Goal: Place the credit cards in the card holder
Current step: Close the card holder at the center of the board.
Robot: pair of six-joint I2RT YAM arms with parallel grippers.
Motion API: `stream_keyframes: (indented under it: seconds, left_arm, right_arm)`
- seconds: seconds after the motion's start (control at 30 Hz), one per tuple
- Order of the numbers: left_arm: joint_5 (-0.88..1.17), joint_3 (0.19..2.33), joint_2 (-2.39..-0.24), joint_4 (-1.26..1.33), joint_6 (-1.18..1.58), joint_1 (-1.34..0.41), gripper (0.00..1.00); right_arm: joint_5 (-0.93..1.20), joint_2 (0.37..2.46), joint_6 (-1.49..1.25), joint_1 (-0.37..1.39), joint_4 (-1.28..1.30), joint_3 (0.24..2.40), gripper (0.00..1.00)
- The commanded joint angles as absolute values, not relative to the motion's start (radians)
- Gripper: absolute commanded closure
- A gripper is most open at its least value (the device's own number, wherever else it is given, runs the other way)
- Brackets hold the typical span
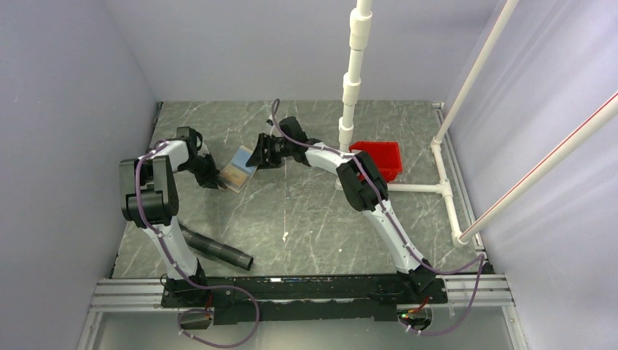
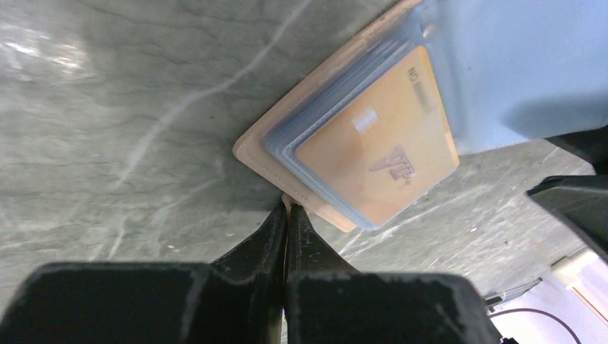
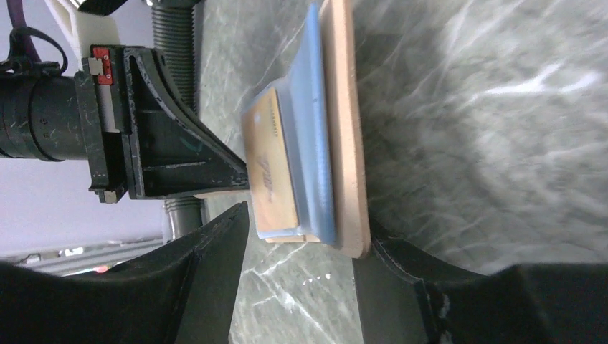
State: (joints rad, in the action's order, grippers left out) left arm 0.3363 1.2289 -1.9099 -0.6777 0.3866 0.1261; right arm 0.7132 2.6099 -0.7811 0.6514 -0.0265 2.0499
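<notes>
Our left gripper's fingers were pressed together on a thin credit card, seen edge-on, at the edge of the card holder. We judged this pinch was meant to hold the card and put it into the holder. The holder sat mid-table between the two grippers, tan back toward the marble and bluish-grey pockets facing up. One orange-gold credit card was seated in the front pocket. A pale blue-grey sheet rose beyond it, and we could not tell whether it was the holder's other leaf or a further card. Our right gripper's fingers stood apart, straddling the opposite end of the holder and clamping nothing. We could not tell whether a pad touched the tan back. That spread looked to us like a way to steady the pockets or nudge the card deeper. Further out, the left arm was folded tight with its elbow raised and its wrist angled in. The right arm stretched long across the table from its base, with its wrist turned to face the left gripper.
</notes>
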Motion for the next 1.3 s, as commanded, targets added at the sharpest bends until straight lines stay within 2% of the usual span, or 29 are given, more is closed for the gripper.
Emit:
stream_keyframes:
  seconds: [0.0,0.17,0.33,0.43,0.53,0.6,0.73,0.83,1.0,1.13,1.27]
  left_arm:
    - [0.395,1.173,-1.897,-0.683,0.406,0.083,1.00]
    - [0.450,1.089,-1.853,-0.646,0.433,0.069,1.00]
    - [0.521,1.035,-1.809,-0.618,0.469,0.026,1.00]
    - [0.571,1.002,-1.788,-0.583,0.510,0.007,1.00]
    - [0.607,0.957,-1.752,-0.546,0.538,-0.020,0.91]
    - [0.629,0.916,-1.721,-0.525,0.552,-0.021,0.81]
    - [0.654,0.864,-1.652,-0.524,0.554,-0.021,0.67]
    - [0.653,0.833,-1.617,-0.532,0.556,-0.020,0.59]
    - [0.642,0.763,-1.526,-0.529,0.600,-0.018,0.55]
    - [0.607,0.733,-1.436,-0.569,0.630,-0.014,0.51]
    - [0.600,0.705,-1.373,-0.570,0.653,-0.010,0.53]
  right_arm:
    - [0.777,2.540,-0.799,0.670,-0.112,2.012,0.44]
    - [0.756,2.486,-0.710,0.678,-0.119,1.951,0.45]
    - [0.682,2.406,-0.436,0.713,0.017,1.914,0.57]
    - [0.599,2.316,-0.287,0.744,0.052,1.815,0.60]
    - [0.524,2.212,-0.164,0.773,0.005,1.654,0.58]
    - [0.491,2.153,-0.077,0.795,-0.038,1.546,0.57]
    - [0.397,2.077,0.075,0.845,-0.075,1.418,0.56]
    - [0.279,2.040,0.133,0.898,-0.078,1.362,0.49]
    - [0.115,2.026,0.133,0.975,-0.046,1.347,0.42]
    - [0.085,2.000,0.099,0.997,-0.026,1.330,0.40]
    - [0.118,1.950,0.082,1.005,-0.050,1.264,0.36]
